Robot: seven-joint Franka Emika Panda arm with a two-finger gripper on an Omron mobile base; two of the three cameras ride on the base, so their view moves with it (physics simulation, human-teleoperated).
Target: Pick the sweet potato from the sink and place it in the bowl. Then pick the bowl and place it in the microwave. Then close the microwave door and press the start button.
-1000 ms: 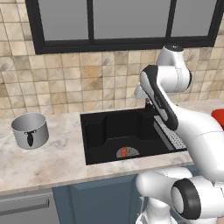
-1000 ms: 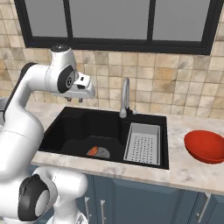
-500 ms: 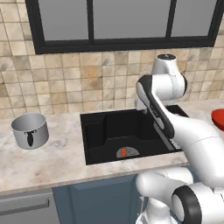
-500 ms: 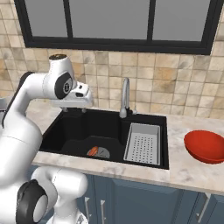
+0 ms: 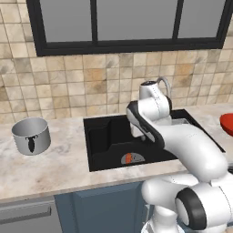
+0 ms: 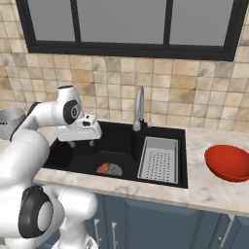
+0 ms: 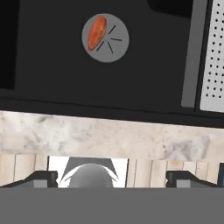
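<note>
The sweet potato is a small orange oval lying on the round drain of the black sink. My gripper hangs open over the sink's back left part, above the sweet potato and apart from it, with nothing between its fingertips. The red bowl sits empty on the counter to the right of the sink. The microwave and its door are out of view.
A perforated grey rack fills the sink's right part. The curved silver faucet stands behind the basin. A steel pot sits on the counter to the left. A tiled wall and a window rise behind.
The arm has swung down, bringing the hand from high above the counter to just over the sink. Sweet potato, bowl and pot have not moved.
</note>
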